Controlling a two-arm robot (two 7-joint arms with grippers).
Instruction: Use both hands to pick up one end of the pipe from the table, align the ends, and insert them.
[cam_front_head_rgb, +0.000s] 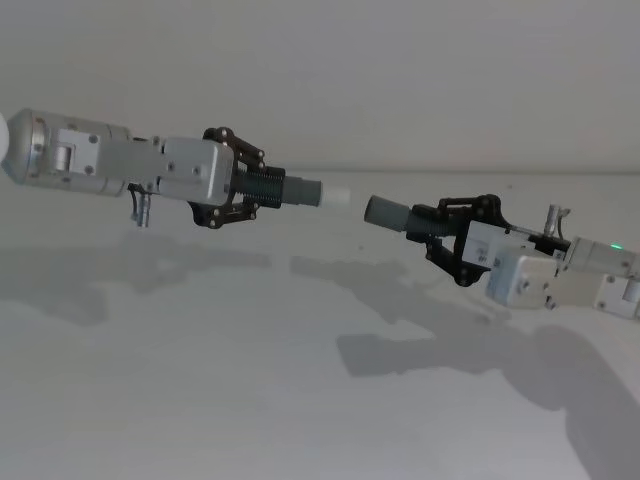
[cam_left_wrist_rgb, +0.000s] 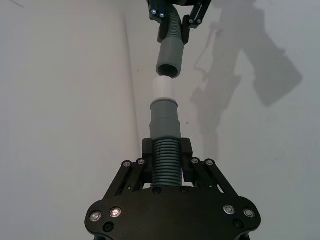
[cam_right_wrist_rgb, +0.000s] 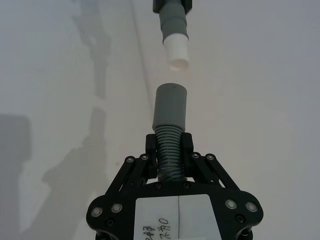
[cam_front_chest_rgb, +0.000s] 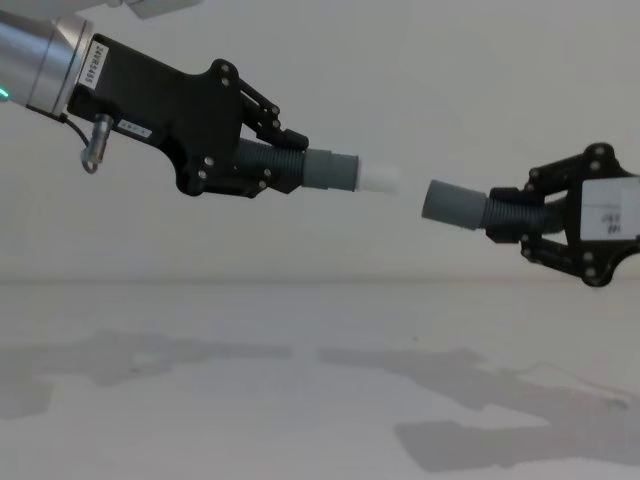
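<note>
Both pieces of the pipe are held in the air above the table (cam_front_head_rgb: 300, 400). My left gripper (cam_front_head_rgb: 258, 185) is shut on the corrugated part of one piece (cam_front_head_rgb: 295, 189), whose white tip (cam_front_chest_rgb: 380, 178) points right. My right gripper (cam_front_head_rgb: 432, 225) is shut on the other piece just behind its open grey socket (cam_front_chest_rgb: 452, 204), which points left. The two ends face each other across a small gap, with the socket a little lower than the tip. In the left wrist view the white tip (cam_left_wrist_rgb: 162, 87) sits just short of the socket mouth (cam_left_wrist_rgb: 169, 60). The right wrist view shows the socket (cam_right_wrist_rgb: 171, 105) below the tip (cam_right_wrist_rgb: 177, 50).
The white table carries only the shadows of the arms (cam_front_head_rgb: 430, 350). A plain pale wall (cam_front_chest_rgb: 400, 80) rises behind it.
</note>
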